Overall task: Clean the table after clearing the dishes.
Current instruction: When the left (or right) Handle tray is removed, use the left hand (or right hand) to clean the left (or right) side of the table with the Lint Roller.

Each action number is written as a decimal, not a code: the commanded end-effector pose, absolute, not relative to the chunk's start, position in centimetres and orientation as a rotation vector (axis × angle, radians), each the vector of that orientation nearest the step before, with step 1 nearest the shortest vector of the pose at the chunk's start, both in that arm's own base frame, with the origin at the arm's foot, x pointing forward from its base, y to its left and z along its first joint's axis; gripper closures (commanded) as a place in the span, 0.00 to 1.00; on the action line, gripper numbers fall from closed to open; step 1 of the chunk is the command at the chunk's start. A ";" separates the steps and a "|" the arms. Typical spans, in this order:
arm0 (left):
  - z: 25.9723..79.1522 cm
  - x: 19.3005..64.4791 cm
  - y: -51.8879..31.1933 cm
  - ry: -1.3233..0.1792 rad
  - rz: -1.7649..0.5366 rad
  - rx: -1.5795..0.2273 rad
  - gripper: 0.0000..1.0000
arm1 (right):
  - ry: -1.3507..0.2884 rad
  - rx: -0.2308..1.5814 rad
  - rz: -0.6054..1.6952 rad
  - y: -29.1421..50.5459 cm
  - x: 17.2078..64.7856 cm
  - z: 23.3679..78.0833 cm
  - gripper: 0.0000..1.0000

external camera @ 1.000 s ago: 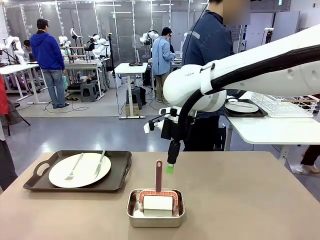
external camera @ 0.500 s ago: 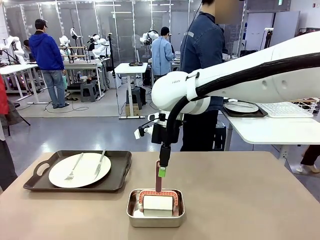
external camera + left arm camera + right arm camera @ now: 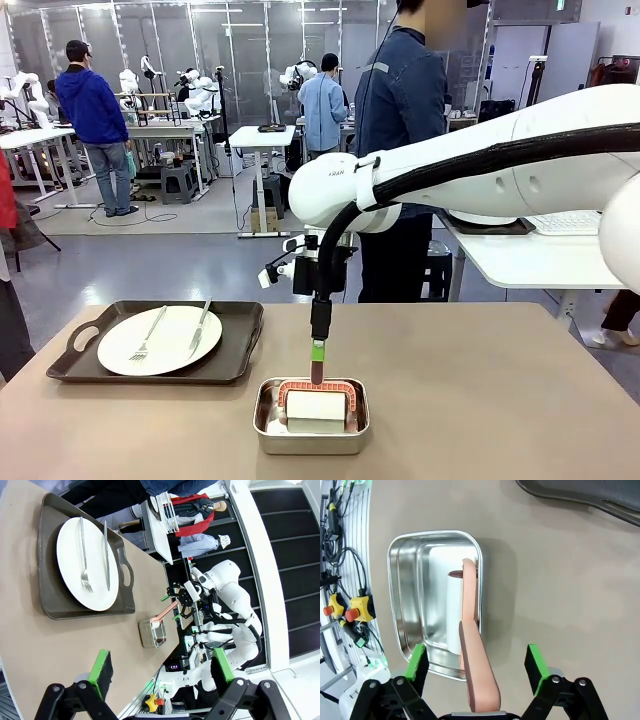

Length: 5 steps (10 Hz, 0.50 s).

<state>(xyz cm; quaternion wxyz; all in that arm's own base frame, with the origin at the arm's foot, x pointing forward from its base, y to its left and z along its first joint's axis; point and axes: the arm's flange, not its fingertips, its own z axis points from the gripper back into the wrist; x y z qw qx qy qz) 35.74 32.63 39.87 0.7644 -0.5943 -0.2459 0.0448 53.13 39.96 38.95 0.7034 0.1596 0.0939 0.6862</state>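
Table (image 3: pixel 500 400), right gripper (image 3: pixel 476 661) — spread — around roller handle (image 3: pixel 469 600)

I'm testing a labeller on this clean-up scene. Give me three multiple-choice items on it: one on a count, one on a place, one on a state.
1. How many pieces of cutlery lie on the plate on the tray? A one; B two; C four.
2. Where is the roller? A in the steel pan; B on the plate; C on the tray beside the plate.
3. How do the right gripper's jaws stand? A shut on the plate's rim; B open, one either side of the roller's handle; C shut on nothing.
Key: 1 B, a fork and a knife lie there; 2 A, its white roll sits inside the pan; 3 B, a gap shows between each jaw and the handle.
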 end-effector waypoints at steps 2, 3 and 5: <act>40.0 35.4 32.7 -0.536 0.097 -1.298 0.00 | 0.250 0.325 1.511 40.7 53.5 39.4 0.72; 40.0 35.4 32.7 -0.536 0.097 -1.298 0.00 | 0.250 0.331 1.509 40.8 53.5 39.3 1.00; 40.0 35.4 32.7 -0.536 0.097 -1.298 0.00 | 0.267 0.331 1.507 40.9 53.5 39.3 1.00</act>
